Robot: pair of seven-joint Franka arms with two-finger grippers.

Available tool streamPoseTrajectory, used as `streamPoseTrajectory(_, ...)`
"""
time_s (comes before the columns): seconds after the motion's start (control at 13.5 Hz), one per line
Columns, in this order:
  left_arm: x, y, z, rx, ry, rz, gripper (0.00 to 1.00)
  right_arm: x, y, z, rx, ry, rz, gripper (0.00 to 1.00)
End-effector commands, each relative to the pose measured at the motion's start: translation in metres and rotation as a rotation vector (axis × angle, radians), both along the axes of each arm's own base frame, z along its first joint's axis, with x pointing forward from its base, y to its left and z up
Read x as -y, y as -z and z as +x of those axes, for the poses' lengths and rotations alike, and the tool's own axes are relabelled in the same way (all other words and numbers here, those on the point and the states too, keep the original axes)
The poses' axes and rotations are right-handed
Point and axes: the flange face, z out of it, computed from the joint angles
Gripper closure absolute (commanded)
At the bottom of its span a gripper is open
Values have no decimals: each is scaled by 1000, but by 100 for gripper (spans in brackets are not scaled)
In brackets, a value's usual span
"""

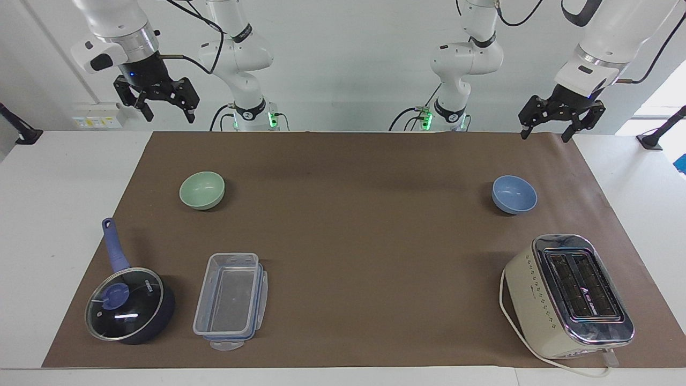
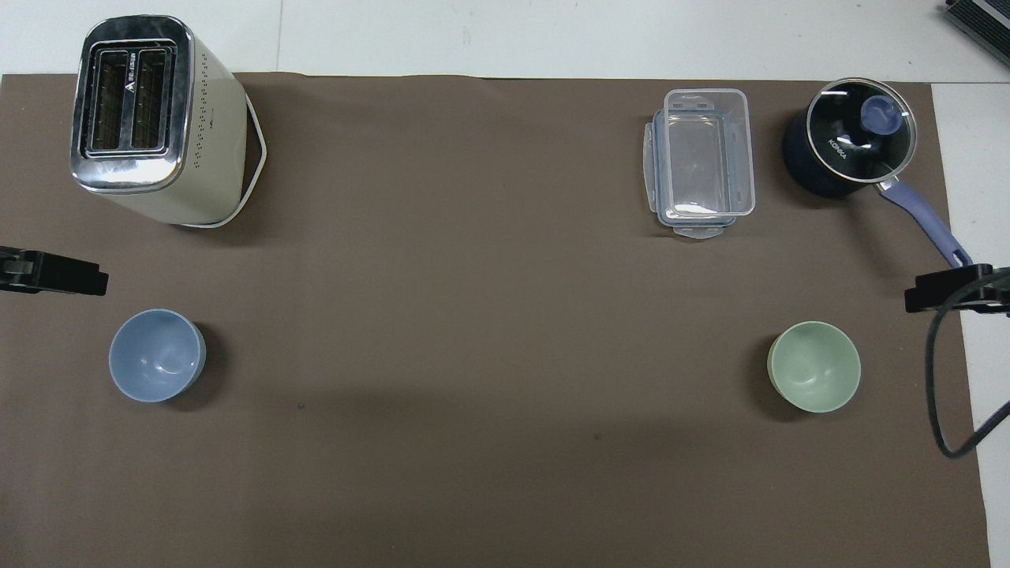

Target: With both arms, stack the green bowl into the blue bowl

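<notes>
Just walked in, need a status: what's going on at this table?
Nothing is held yet. The green bowl sits on the brown mat toward the right arm's end, the blue bowl toward the left arm's end, both empty and far apart. The right gripper and left gripper hang open in the air high above the mat's side edges, touching nothing.
</notes>
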Motion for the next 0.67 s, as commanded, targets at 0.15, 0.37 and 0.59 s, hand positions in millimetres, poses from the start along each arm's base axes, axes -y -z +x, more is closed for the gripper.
streamPoseTrajectory(0.15, -2, -5, -4, -3, 2, 9, 0, 3, 0, -7, 1, -4, 2, 0)
streamPoseTrajectory(0.37, -2, -5, -3, 3, 3, 9, 0, 3, 0, -7, 1, -4, 2, 0)
streamPoseTrajectory(0.59, -2, -5, -3, 4, 3, 9, 0, 3, 0, -7, 1, -4, 2, 0)
